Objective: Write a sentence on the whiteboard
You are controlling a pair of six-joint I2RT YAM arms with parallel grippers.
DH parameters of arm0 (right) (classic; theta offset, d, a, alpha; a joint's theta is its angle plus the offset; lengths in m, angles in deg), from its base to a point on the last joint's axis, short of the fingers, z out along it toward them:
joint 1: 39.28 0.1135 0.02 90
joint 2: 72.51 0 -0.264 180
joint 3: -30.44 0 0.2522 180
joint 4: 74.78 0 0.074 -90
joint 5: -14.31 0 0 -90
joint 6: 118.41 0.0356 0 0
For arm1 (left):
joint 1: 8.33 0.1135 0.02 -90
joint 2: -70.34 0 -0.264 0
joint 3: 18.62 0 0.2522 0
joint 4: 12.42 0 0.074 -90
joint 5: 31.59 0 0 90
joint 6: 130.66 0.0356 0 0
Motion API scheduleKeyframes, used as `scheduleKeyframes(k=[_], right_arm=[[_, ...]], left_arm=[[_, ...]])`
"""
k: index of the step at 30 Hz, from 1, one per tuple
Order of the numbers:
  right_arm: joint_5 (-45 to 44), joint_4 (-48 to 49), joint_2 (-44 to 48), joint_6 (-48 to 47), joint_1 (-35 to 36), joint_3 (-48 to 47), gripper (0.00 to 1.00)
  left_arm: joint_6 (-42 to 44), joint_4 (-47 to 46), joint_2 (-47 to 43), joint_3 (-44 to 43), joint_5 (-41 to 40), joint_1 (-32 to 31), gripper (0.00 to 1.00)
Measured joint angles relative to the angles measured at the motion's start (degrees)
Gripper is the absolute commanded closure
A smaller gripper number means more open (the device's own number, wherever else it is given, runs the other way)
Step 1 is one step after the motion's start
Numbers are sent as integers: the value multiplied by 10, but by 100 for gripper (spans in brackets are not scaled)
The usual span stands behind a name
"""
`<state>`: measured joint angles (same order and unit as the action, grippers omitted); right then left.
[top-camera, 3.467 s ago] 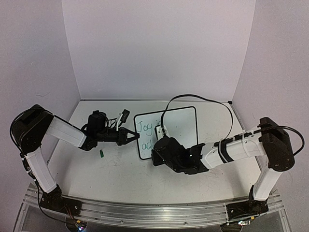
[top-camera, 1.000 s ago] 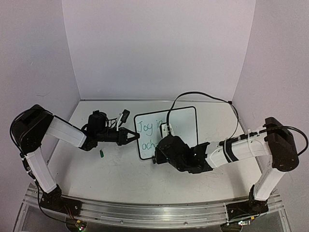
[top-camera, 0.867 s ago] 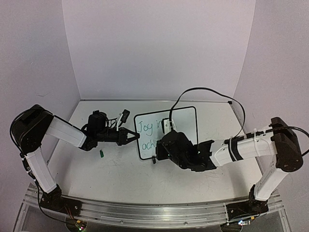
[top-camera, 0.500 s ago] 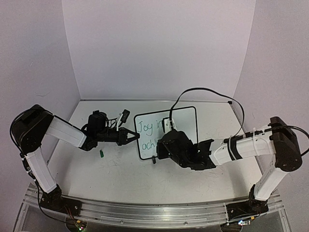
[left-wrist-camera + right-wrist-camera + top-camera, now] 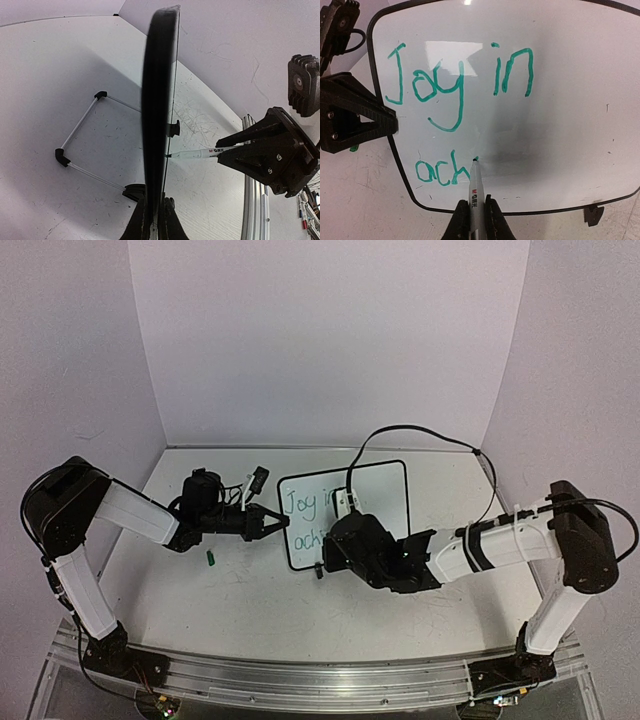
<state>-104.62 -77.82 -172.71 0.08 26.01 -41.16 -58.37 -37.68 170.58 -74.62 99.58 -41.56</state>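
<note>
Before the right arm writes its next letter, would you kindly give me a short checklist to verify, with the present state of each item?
1. Left claw clamped on the edge of the whiteboard: ok.
2. Right claw shut on the marker: ok.
3. Marker tip against the board just after "ach": ok; the left wrist view shows it touching.
4. Bare board to the right of the tip for more letters: ok.
5. The sentence complete: not ok; it reads only "Joy in ach".
6. Ink left in the marker: cannot tell.
</note>
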Motion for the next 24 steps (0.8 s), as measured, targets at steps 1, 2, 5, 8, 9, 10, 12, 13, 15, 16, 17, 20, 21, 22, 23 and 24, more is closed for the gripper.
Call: scheduleKeyframes(k=[1,2,5,8,9,10,12,13,15,16,17,20,21,22,23,24], right_arm=[[0,0,0,0,0,0,100],[0,0,0,0,0,0,100],[0,-1,0,0,0,0,100],[1,-2,3,2,2,0,100],[2,-3,4,4,3,1,100],[2,-4,6,5,4,2,100],[2,-4,7,7,5,4,100],[2,-5,7,8,6,5,100],[2,-7,7,10,6,6,100],[2,-7,7,10,6,6,100],[2,-8,7,10,6,6,100],[2,-9,7,10,6,6,100],[2,-9,7,10,6,6,100],[2,-9,7,10,6,6,100],[1,-9,7,10,6,6,100],[1,-9,7,9,6,6,100]], left_arm=[[0,0,0,0,0,0,100],[0,0,0,0,0,0,100],[0,0,0,0,0,0,100],[0,0,0,0,0,0,100],[0,0,0,0,0,0,100],[0,0,0,0,0,0,100],[0,0,0,0,0,0,100],[0,0,0,0,1,0,100],[0,0,0,0,1,0,100],[0,0,0,0,1,0,100],[0,0,0,0,1,0,100],[0,0,0,0,0,0,100],[0,0,0,0,1,0,100],[0,0,0,0,1,0,100],[0,0,0,0,1,0,100],[0,0,0,0,1,0,100]])
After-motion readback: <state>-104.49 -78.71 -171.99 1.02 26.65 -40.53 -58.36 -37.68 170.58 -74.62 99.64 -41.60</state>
